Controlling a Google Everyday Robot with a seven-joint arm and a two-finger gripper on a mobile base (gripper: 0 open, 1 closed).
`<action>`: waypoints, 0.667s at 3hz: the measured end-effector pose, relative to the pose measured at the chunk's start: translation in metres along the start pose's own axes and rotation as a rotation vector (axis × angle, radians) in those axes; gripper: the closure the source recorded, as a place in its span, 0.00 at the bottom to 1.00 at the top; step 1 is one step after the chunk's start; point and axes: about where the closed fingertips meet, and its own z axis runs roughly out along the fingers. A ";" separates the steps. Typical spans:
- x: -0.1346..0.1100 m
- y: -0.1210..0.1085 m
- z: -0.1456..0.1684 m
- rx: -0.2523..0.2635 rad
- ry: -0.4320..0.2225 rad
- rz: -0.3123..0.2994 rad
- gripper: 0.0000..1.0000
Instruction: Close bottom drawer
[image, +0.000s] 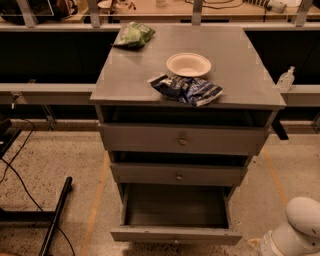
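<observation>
Projecting open below the counter's (135, 75) front edge, the bottom drawer (175, 210) sits lowest, its grey inside bare, with speckled floor (70, 160) open on both sides. The middle drawer (178, 174) and top drawer (182, 140) stand slightly out. A white robot arm (295, 232) sits below the counter's front-right corner, apart from the drawer; the gripper is out of view.

Bottom drawer (176, 214): grey painted wood, matt, plain inside. Tabletop (135, 75): same grey wood, dull sheen. Bowl (188, 64): white, matt, paper-like. Blue bag (187, 90): crinkled glossy foil. Green bag (134, 35): shiny plastic film. Floor (60, 160): speckled, stone-like, smooth. Robot arm (295, 232), lower right corner: smooth white plastic shell; hand out of frame.
</observation>
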 end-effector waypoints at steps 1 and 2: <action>-0.018 -0.014 0.023 -0.046 -0.053 -0.082 0.00; -0.037 -0.042 0.057 -0.088 -0.133 -0.148 0.00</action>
